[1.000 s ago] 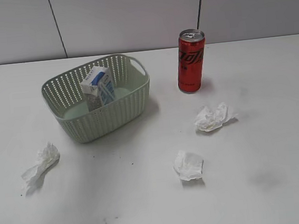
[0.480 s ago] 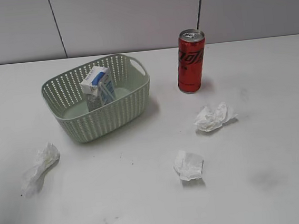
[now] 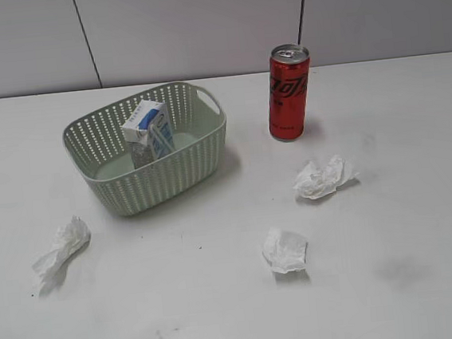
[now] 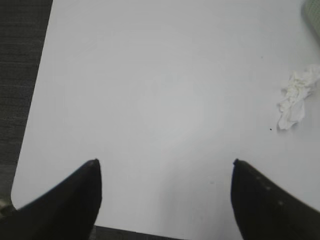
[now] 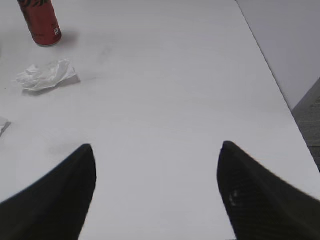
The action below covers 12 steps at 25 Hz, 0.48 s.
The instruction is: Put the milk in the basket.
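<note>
Over the past second nothing on the table shifts; the milk stays upright inside the basket; left gripper and right gripper hang spread and empty over bare table, so the task looks done.

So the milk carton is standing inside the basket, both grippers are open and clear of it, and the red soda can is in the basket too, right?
Not quite. The red soda can stands on the table to the right of the basket, not in it; the exterior view shows this. The milk carton is inside the basket, and the left gripper and right gripper are open and clear of it.
</note>
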Tool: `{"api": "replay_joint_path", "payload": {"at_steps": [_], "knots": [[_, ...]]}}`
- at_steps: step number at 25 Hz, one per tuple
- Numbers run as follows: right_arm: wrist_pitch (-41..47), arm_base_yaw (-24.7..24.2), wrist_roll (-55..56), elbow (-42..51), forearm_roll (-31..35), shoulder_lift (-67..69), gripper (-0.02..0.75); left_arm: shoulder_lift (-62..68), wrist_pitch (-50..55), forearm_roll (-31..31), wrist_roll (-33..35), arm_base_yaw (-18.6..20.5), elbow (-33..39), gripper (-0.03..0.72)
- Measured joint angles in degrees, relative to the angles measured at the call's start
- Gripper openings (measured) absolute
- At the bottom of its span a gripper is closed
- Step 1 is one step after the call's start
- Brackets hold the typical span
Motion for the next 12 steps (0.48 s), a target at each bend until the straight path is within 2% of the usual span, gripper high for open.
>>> {"api": "replay_joint_path", "payload": {"at_steps": [7, 12], "knots": [[0.0, 0.0, 0.0, 0.0, 0.0, 0.0, 0.587, -21.4, 1.7, 0.1, -2.3, 0.0, 9.9, 0.580], [0.0, 0.0, -0.1, 0.0, 0.0, 0.0, 0.585, -34.1, 2.5, 0.2, -2.7, 0.0, 13.1, 0.580]]}}
